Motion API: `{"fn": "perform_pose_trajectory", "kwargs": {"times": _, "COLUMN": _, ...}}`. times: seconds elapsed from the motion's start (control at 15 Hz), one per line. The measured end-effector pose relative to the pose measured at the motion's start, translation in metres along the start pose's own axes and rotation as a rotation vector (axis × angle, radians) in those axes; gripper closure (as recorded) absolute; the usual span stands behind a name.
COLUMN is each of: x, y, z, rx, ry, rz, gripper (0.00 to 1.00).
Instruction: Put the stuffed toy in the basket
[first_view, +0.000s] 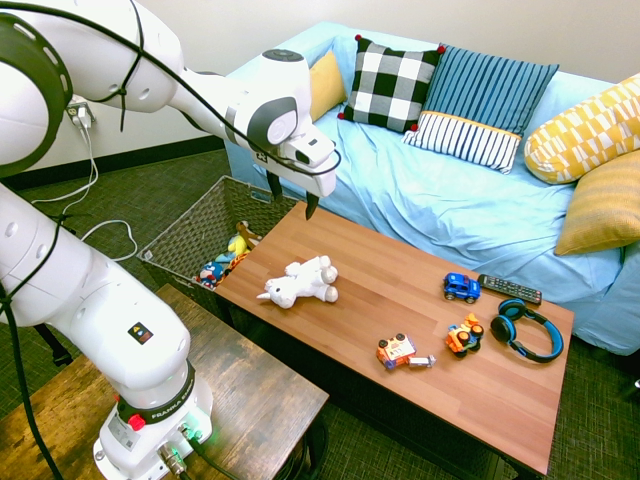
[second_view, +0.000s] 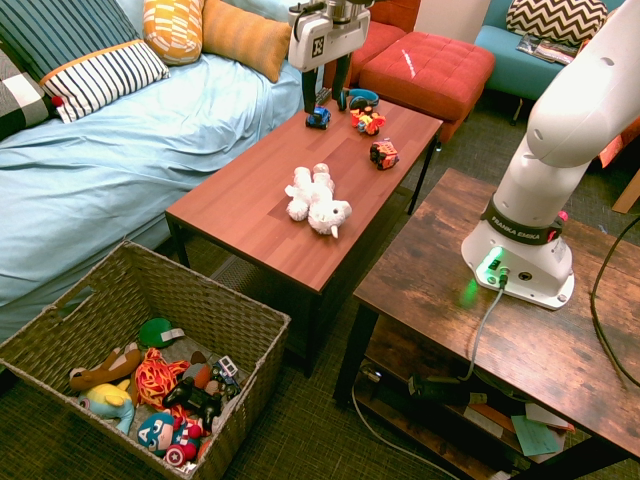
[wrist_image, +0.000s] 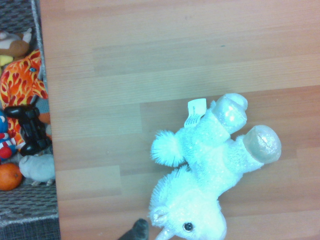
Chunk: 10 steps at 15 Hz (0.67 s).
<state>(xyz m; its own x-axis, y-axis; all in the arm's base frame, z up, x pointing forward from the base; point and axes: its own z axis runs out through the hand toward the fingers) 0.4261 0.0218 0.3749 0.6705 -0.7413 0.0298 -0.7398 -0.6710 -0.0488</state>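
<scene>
Nearest the first exterior camera was my white arm (first_view: 115, 315), mounted beside the coffee table (first_view: 400, 300) so that both the work surface and the drop-off lay, I judged, within reach. The gripper (first_view: 292, 196) was positioned above the table with its fingers spread wide and nothing between them. Such clearance suited the approach: the jaws had to pass on either side of a soft body before closing.

The stuffed toy (first_view: 303, 282) lay on the table, near the end that faced the basket (second_view: 200, 300). Its legs were splayed and its horned head pointed toward the edge on my base's side. That resting pose was probably stable, the plush being limp and low. The torso appeared to be the preferred grip zone; a hold on the horn or the white tag (wrist_image: 195, 111) risked a slip.

The basket stood on the floor off the table end, open side up, with a black game controller (second_view: 195, 400) and other toys inside. Its placement called for only a short sideways transfer after a lift. The blue toy car (first_view: 461, 287) and the headphones (first_view: 540, 335) sat toward the opposite end, apart from the likely path. Alignment over the plush, then descent, remained the required step.
</scene>
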Motion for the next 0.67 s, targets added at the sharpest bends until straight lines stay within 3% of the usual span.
{"fn": "perform_pose_trajectory", "kwargs": {"times": 0.27, "x": -0.001, "y": -0.005, "z": 0.007, "rx": -0.015, "ry": 0.013, "rz": 0.022, "gripper": 0.00}}
{"fn": "perform_pose_trajectory", "kwargs": {"times": 0.67, "x": 0.006, "y": -0.011, "z": 0.089, "rx": -0.024, "ry": 0.015, "rz": 0.267, "gripper": 0.00}}
